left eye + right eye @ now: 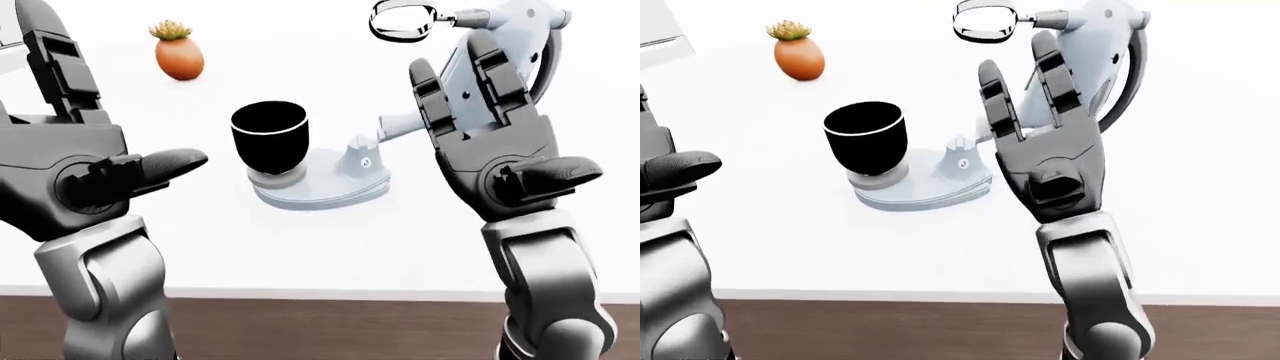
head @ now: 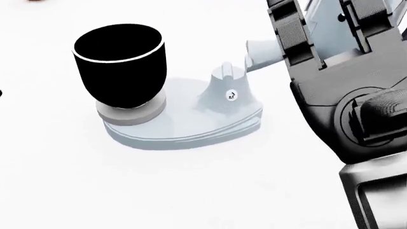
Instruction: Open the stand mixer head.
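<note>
The pale blue stand mixer's base sits on the white counter with a black bowl on it. The mixer head is tilted up and back on its hinge. Its ring-shaped beater points up and left, well clear of the bowl. My right hand is open, fingers straight up, in front of the head's underside; I cannot tell whether it touches. My left hand is open and empty at the left, apart from the mixer. The head view shows the base and bowl close up.
An orange pot with a small green plant stands at the upper left of the counter. The counter's near edge runs across the bottom, with brown floor below it.
</note>
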